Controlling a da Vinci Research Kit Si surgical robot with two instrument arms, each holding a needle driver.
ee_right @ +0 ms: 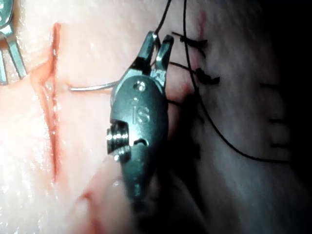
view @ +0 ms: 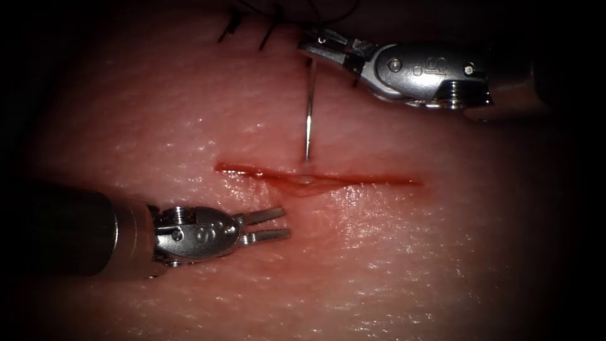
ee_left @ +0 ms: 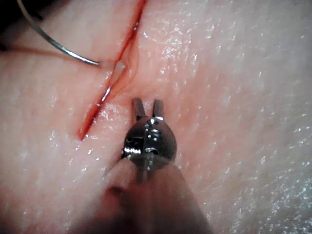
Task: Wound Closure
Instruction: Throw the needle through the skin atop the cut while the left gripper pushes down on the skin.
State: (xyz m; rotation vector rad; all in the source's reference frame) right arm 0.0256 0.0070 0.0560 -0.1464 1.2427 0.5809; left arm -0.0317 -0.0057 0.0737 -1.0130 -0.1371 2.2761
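So the left gripper (view: 282, 225) sits on the near side of the cut (view: 315, 179), toward its left end, jaws parted a little with nothing between them. In the left wrist view you can see the same thing: left gripper (ee_left: 147, 108) gapped, empty, hovering over bare tissue (ee_left: 234, 97) just beside the cut (ee_left: 109, 87), not touching it as far as I can tell.

The cut runs across the middle of the tissue (view: 410, 265), with red fluid (view: 240, 169) along its line and a small gape near the middle.

The needle (view: 309, 113) stands on the far side of the cut, its tip right at the edge near that gape. I can't tell if the tip has actually gone into the tissue or just rests on it. From the left wrist view the needle (ee_left: 58, 46) shows its curve, tip at the wound's lip.

The right gripper (view: 310, 45) is clamped on the needle at its back end, well away from the tip. Right wrist view shows that right gripper (ee_right: 158, 45) with dark thread (ee_right: 214, 131) trailing past it, and finished stitches (ee_right: 195, 46) just behind. Those stitches (view: 249, 28) sit at the far edge of the endoscope view too.
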